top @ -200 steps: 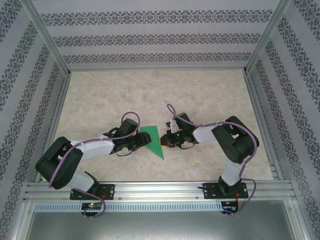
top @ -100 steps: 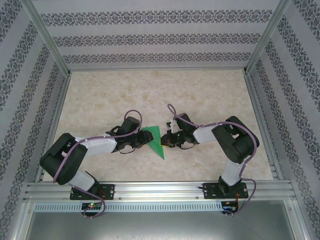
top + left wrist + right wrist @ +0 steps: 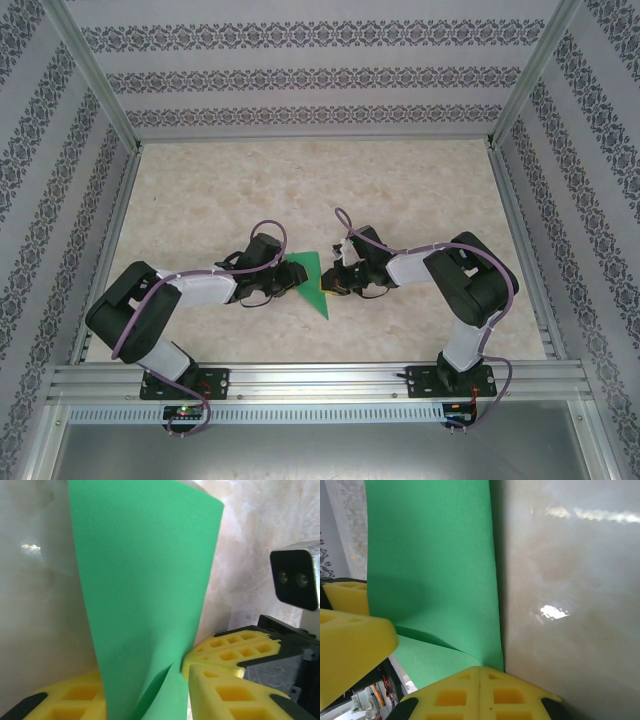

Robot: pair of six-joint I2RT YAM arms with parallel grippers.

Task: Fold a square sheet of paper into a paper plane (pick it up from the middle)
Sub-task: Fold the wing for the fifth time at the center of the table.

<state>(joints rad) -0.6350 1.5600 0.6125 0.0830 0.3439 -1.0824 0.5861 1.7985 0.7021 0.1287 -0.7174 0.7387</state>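
1. Broadly, the marbled surface (image 3: 400,190) fills the middle of the top view, and both arms meet at its centre.
2. The square sheet of paper (image 3: 316,285) stands there, bowed and partly folded. It looks light, floppy and quick to crease, so a pinch at an edge near the fold suits it.
3. The right fingers (image 3: 455,697) are pressed together on its lower corner. The left fingers (image 3: 65,702) flank it, narrowed; I cannot tell whether they grip.

Matt green paper (image 3: 145,580), glossy marble-look tabletop (image 3: 570,580).
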